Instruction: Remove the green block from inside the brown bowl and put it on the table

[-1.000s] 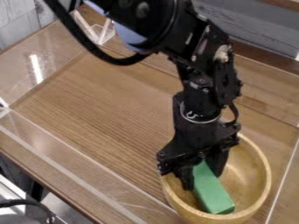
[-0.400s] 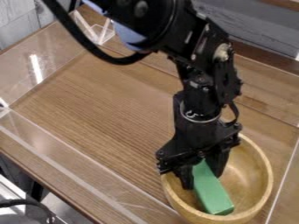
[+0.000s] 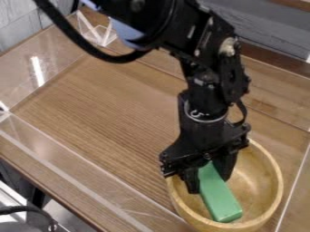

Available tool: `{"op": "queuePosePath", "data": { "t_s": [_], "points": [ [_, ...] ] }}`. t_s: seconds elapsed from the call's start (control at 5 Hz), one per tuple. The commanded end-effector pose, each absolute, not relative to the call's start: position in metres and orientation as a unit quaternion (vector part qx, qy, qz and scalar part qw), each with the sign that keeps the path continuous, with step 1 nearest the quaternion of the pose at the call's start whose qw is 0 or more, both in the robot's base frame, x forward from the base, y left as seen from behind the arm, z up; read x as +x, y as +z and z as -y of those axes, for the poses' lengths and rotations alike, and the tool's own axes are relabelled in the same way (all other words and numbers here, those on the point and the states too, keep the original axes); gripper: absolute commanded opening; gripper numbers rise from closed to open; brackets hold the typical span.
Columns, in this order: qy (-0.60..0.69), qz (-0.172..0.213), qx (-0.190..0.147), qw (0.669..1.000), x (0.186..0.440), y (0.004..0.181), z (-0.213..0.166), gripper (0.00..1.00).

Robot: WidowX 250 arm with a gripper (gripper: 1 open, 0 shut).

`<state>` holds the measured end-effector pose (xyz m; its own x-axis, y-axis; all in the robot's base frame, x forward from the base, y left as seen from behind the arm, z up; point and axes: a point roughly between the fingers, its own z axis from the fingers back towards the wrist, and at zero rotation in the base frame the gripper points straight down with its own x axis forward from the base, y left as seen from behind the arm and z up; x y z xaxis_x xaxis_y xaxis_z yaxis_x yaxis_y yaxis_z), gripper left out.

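Camera view shows the gripper pointing straight down into the brown bowl, its two dark fingers partly spread and set on either side of the upper end of the green block. Whether the pads already press the block I cannot tell; it looks straddled rather than lifted. Below the gripper the block lies slanted on the bowl's inner slope, its far end running down toward the bowl's bottom. It looks like a rigid, light, smooth bar, so it should not deform but could slip or pivot if pinched near one end; gripping across its narrow width nearer the middle seems safer. Beside the gripper, outside the bowl, lies the table.
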<state>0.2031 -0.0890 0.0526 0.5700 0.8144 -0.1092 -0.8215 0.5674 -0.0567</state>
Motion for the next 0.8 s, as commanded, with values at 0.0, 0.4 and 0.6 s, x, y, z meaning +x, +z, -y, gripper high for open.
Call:
{"op": "queuePosePath", "data": {
  "t_s": [0.0,0.4,0.6],
  "points": [
    [0.468,-0.015,-0.074,0.881,0.211,0.073,0.088,0.00],
    [0.479,-0.009,-0.080,0.874,0.208,0.089,0.078,0.00],
    [0.484,-0.008,-0.083,0.871,0.207,0.093,0.072,0.00]
  ]
}}
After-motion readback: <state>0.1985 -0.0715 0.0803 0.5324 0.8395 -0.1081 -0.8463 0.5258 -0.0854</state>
